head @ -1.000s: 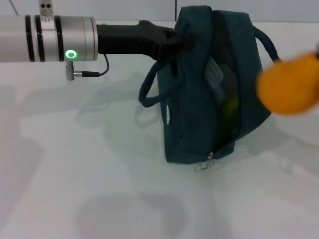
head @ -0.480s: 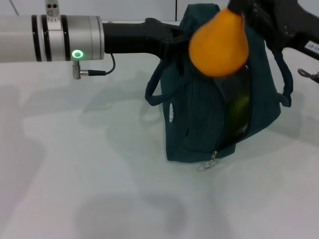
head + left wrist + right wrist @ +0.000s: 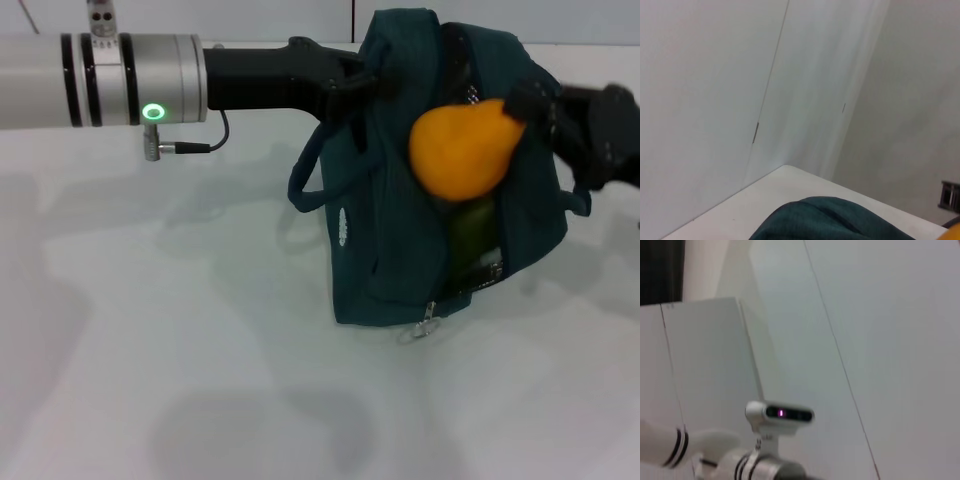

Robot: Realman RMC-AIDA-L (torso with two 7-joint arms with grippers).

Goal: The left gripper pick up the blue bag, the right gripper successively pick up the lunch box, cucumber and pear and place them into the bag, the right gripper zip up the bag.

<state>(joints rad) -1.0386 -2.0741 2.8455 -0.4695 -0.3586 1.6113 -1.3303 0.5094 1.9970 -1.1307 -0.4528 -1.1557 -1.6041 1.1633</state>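
The pear [image 3: 463, 150] is sitting at the upper right of the head view, directly in front of the open mouth of the bag [image 3: 385, 250]. The right gripper [image 3: 528, 108] is reaching in from the right edge, its fingers clamped on the pear's pointed end. A sliver of the pear [image 3: 954, 232] is also showing at the lower right corner of the left wrist view.

The bag is standing upright on the table [image 3: 200, 380], right of centre, with its opening facing the right side of the frame. Inside the opening, below the pear, the cucumber [image 3: 467, 225] is showing as a green surface. The zipper pull [image 3: 423, 322] is hanging at the bag's lower edge, just above the table. One handle [image 3: 305, 180] is looping down on the bag's left side.

The left gripper [image 3: 362, 80] is extending from the upper left, its fingers clamped on the bag's top edge. A green ring light [image 3: 153, 112] is glowing on its silver wrist.

The bag's top [image 3: 835, 222] is filling the lower centre of the left wrist view.
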